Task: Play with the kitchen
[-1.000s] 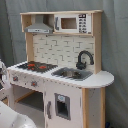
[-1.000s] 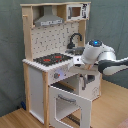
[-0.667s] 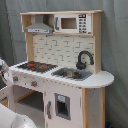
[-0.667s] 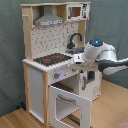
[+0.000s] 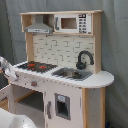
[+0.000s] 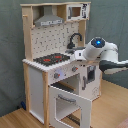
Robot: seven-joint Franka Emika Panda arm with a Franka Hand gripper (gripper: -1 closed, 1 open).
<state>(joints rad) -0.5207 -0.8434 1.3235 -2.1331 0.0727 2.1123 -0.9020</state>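
The toy kitchen (image 5: pixel 65 50) of pale wood and white panels stands upright, with black-red hob (image 5: pixel 36 65), grey hood (image 5: pixel 39 25), black tap (image 5: pixel 84 59), sink (image 5: pixel 72 74) and microwave (image 5: pixel 72 22). In the second exterior view the kitchen (image 6: pixel 50 40) has its oven door (image 6: pixel 70 102) swung out and down, and the cavity behind it shows. My white arm (image 6: pixel 100 50) reaches in from the second exterior view's right. The gripper (image 6: pixel 77 55) sits at the counter's front edge, just above the knobs. In the first exterior view the gripper (image 5: pixel 6 67) shows only at the left edge, beside the hob.
A grey curtain (image 6: pixel 10 50) hangs behind the kitchen. The floor (image 6: pixel 15 117) is pale wood. A closed door with a dark window (image 5: pixel 62 106) sits under the sink. A white rounded shape (image 5: pixel 12 120) fills the first exterior view's bottom left corner.
My arm's wrist has risen slightly and shifted a little toward the second exterior view's right. The oven door has stayed open.
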